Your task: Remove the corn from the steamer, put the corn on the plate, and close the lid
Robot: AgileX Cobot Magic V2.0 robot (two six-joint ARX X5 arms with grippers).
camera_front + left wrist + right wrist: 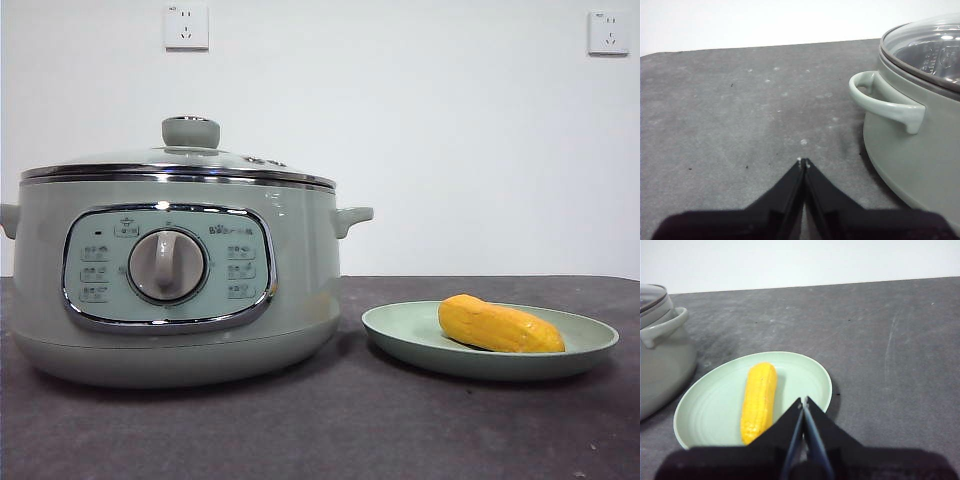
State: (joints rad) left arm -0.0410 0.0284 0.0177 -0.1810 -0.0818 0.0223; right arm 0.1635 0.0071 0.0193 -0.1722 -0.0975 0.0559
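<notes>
Black left tool [804, 162]: jaws pressed together, tips meeting, holding nothing; hangs over bare counter beside the steamer, apart from it.
Right tool [803, 401]: black jaws pressed together, empty; held above the counter, well back from the plate and the corn, not touching either.
Corn [759, 401]: lies flat on the plate, off to one side of centre, long axis running away from the right tool; in front view [500, 325] it rests on the plate's middle, one end slightly raised.
Plate [705, 410]: flat on the counter, near the steamer but apart; gap between the two shows in front view [400, 335].
Steamer [300, 260]: stands on the counter, panel and dial facing front; side handle [885, 100] sticks out toward the left tool's side.
Lid [190, 150]: seated on the steamer, chrome rim level all round, knob up.
Counter [740, 100]: dark grey, speckled; wide bare stretch ahead of the left tool up to the far edge; bare room past the plate on the right tool's side, far edge meets white wall.
Wall sockets [186, 26]: two, high on the wall.
</notes>
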